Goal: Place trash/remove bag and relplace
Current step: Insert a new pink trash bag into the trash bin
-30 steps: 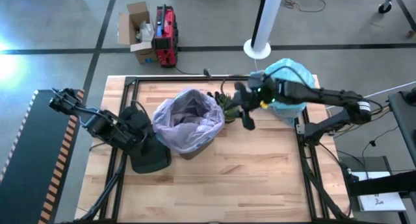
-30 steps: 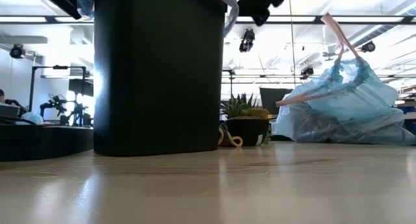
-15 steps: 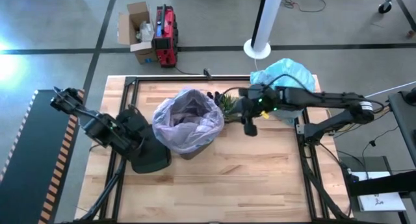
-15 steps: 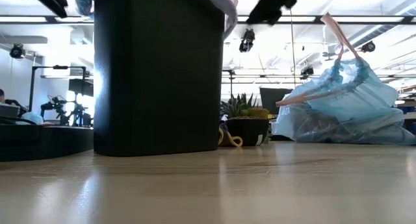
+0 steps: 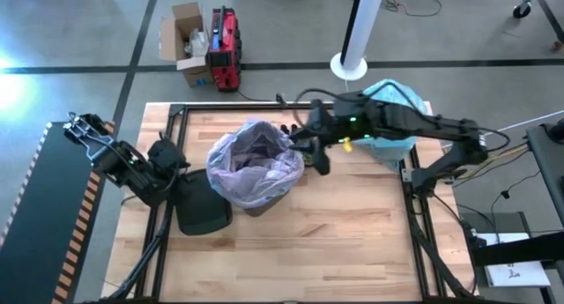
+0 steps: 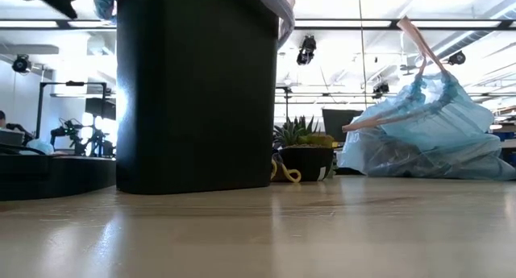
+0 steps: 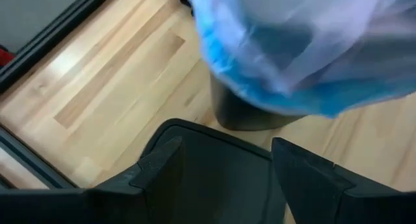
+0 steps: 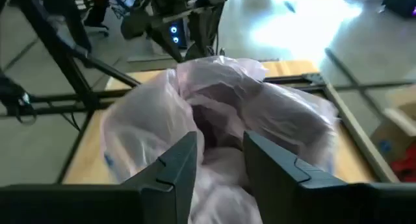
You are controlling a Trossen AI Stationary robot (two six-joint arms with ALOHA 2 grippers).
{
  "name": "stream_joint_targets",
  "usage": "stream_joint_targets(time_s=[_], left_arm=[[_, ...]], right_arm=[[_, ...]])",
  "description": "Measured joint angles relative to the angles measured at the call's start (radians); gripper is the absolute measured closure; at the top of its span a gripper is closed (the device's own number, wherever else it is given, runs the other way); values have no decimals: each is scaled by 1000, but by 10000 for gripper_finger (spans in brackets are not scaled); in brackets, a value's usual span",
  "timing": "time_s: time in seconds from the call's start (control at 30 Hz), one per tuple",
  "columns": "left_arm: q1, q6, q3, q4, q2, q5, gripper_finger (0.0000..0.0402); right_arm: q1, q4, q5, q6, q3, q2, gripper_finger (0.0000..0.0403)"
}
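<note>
The black bin [image 5: 262, 201] stands mid-table, lined with a pinkish-lilac plastic bag [image 5: 256, 161] whose rim folds over the bin's top. The light blue bag [image 5: 392, 103], its top gathered by pink drawstrings [image 6: 415, 38], rests on its bottom at the table's far right. No loose trash shows. My right gripper [image 5: 319, 159] hovers open just right of the bin's rim and looks into the lilac bag [image 8: 214, 100]. My left gripper [image 5: 170, 161] hangs open left of the bin, above the black lid [image 7: 214, 169].
A black lid [image 5: 203, 211] lies flat on the table, left of the bin. A small potted plant [image 6: 305, 145] stands between the bin and the blue bag, with a yellow scrap [image 6: 287, 173] at its foot. Bare wood spreads across the table's near half.
My right gripper has risen out of the low view and swung toward the bin, to the table's left. My left gripper has drawn back from the bin toward the table's left edge. Bin, bags and lid have stayed in place.
</note>
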Motion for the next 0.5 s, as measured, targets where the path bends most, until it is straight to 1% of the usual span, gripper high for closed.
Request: stream_joint_targets(time_s=[0.07,0.17,0.27,0.33,0.4,0.43,0.5], left_arm=[[0,16,-39,6,-30,-1,184],[0,35,-110,28,-69,-2,184],[0,90,-191,116,-102,-4,184],[0,146,-250,196,-116,-4,184],[0,202,-311,271,-125,-4,184],[0,222,-342,296,-126,-3,184],[0,254,-400,350,-127,-3,184]], right_arm=[[8,0,-1,54,67,71,294],[24,0,-8,155,207,208,310],[43,-17,-74,225,393,357,328],[48,-76,-123,284,529,450,342],[46,-173,-151,332,662,544,358],[44,-200,-157,353,687,577,366],[41,-170,-193,432,627,586,382]])
